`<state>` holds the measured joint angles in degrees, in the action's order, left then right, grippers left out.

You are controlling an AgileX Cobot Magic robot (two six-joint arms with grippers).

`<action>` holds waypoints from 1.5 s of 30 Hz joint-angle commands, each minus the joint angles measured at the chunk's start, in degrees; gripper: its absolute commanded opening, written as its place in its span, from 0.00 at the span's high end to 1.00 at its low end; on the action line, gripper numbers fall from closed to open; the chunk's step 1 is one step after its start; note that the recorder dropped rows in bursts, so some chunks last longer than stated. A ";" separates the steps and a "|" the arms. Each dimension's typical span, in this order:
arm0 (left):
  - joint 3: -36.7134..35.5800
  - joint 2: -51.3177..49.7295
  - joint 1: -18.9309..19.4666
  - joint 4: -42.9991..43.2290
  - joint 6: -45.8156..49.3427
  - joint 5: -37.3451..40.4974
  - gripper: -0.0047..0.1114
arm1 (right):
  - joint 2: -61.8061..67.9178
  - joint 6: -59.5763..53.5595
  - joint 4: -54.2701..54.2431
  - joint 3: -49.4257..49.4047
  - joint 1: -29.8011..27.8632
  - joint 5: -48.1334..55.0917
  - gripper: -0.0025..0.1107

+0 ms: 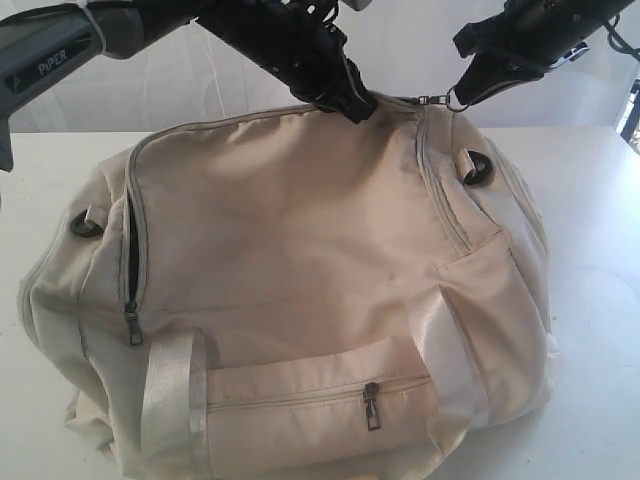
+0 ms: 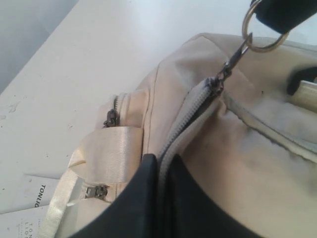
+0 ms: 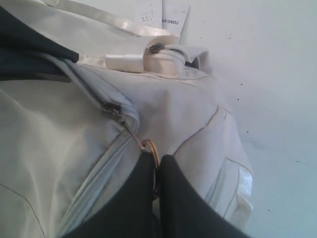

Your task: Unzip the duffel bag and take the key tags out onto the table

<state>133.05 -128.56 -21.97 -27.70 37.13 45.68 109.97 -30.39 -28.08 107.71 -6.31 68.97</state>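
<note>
The duffel bag lies on its side in the middle of the white table, and it fills most of the exterior view. Its cream fabric is slack and wrinkled. The main zipper runs over the top edge of the bag, and its slider sits near the end of the bag on the right of the exterior view. A metal ring hangs on the pull of this slider.

The right gripper has its dark fingers pressed together on this ring and holds it just above the fabric. The left gripper is near it on the same top edge; its fingers are narrow and pinch the zipper band between them.

On the side that faces the exterior camera there is a front pocket with its own small pull. A pale strap goes down beside it, and a black D-ring is at the right end. Some printed papers lie on the table beside the bag.
</note>
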 commanded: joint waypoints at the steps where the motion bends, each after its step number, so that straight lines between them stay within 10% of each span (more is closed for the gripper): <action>1: -0.36 0.97 4.08 7.74 -2.08 1.09 0.96 | -2.54 0.27 10.69 -0.47 -1.68 0.99 0.98; 26: -0.40 0.20 7.68 10.69 -6.09 8.58 0.96 | -4.35 1.44 7.43 -0.58 -1.68 0.99 0.98; 36: -0.40 0.12 7.55 -11.31 7.96 18.04 0.96 | -3.91 -3.86 -3.20 -3.82 -1.68 -0.33 0.98; 45: -0.40 0.12 6.95 -11.68 11.94 19.45 0.50 | -3.06 -5.56 -6.79 -3.83 -1.46 -3.87 0.98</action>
<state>133.05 -129.16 -15.04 -39.11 47.69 63.51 106.99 -35.07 -35.36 104.09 -7.24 66.68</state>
